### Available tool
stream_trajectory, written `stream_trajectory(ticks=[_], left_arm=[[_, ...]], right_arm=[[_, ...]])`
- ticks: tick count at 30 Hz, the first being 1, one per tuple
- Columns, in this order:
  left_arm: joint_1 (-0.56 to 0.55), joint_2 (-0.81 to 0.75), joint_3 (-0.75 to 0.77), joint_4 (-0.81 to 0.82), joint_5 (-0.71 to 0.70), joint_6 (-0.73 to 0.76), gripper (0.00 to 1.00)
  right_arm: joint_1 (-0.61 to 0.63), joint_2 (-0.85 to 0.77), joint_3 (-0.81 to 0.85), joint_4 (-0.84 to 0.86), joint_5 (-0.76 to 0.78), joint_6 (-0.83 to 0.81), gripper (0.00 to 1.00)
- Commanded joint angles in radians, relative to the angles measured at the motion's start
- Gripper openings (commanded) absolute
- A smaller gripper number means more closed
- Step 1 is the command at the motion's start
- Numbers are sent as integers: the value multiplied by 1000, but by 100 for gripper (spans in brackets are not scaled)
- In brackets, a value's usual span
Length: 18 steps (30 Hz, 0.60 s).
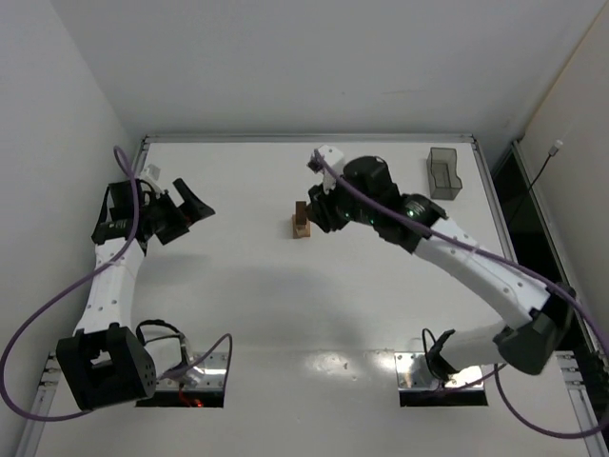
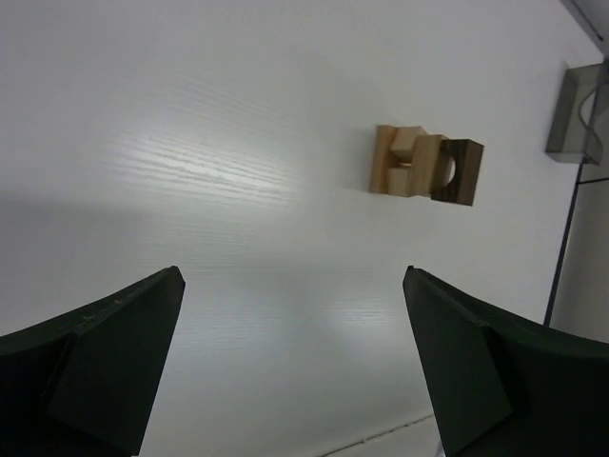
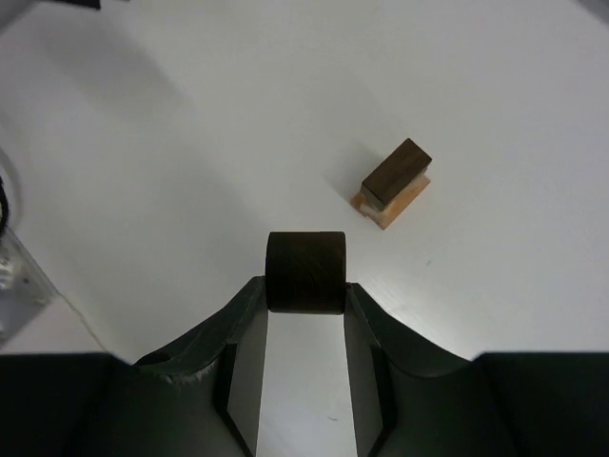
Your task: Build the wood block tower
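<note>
The wood block tower [image 1: 302, 224] stands at the table's middle back: light tan blocks with a dark brown piece on top. It also shows in the left wrist view [image 2: 426, 164] and the right wrist view [image 3: 392, 181]. My right gripper [image 1: 320, 213] hovers just right of the tower, above the table. It is shut [image 3: 304, 288] on a dark brown rounded block [image 3: 304, 271] held at its fingertips. My left gripper [image 1: 195, 205] is open and empty [image 2: 291, 278], well to the left of the tower and pointing toward it.
A translucent grey plastic container [image 1: 442, 173] stands at the back right, and it shows at the edge of the left wrist view [image 2: 579, 112]. The table's raised rim [image 1: 304, 138] runs along the back. Cables hang beside both arm bases.
</note>
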Motion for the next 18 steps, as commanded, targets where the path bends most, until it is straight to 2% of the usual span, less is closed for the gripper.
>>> stream_trajectory(ticks=[1, 2, 5, 10, 14, 18], left_arm=[[-1, -5, 21, -35, -104, 48, 100], [-1, -5, 21, -35, -104, 48, 100], [-1, -5, 21, -26, -104, 48, 100], [-1, 22, 21, -15, -118, 48, 100], [-1, 40, 30, -15, -118, 48, 100], [-1, 40, 21, -5, -118, 39, 100]], right_arm=[[-87, 153, 189, -162, -126, 267, 0], [-112, 237, 278, -182, -126, 293, 0], [-156, 351, 418, -251, -115, 367, 0], [-181, 575, 604, -390, -47, 437, 0], [-172, 653, 658, -414, 58, 438, 0], [-151, 698, 678, -423, 94, 456, 0]])
